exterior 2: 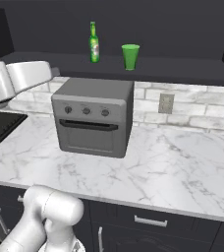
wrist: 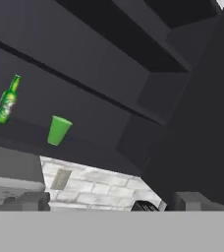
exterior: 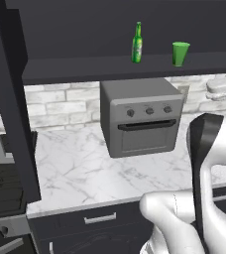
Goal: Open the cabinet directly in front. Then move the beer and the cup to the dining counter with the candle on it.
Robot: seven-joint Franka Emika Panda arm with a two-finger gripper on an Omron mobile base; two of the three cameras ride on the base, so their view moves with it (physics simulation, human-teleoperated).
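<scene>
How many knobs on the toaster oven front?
3, in a row across the toaster oven's top front panel, above the door handle: left knob, middle knob, right knob. Both base views agree; none looks hidden.

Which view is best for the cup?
Right base view: the cup stands upright on the open cabinet shelf, right of the beer, seen head-on. Left base view shows it equally whole but at an angle; hand view shows it tilted and small.
</scene>
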